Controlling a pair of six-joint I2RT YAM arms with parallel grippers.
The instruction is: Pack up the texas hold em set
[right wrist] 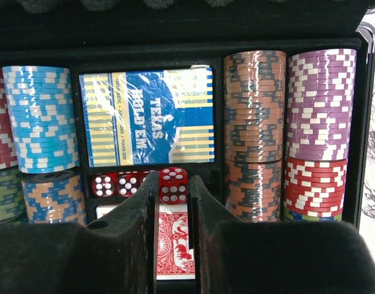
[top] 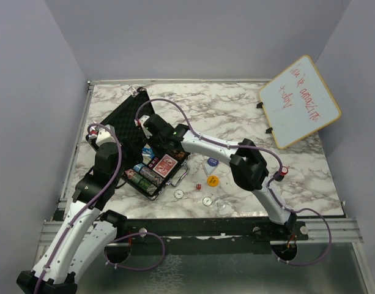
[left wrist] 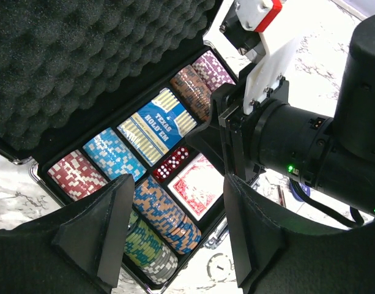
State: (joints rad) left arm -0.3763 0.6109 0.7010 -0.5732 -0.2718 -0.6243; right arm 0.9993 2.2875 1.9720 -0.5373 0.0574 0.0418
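Though your left gripper gapes released, your right gripper sits narrowed at a red die. Whether it pinches the die, you cannot tell.

Bright, even overhead light; soft shadows on counter. Glare on blue deck wrap. Wrist views: near fingers dark, blurred.
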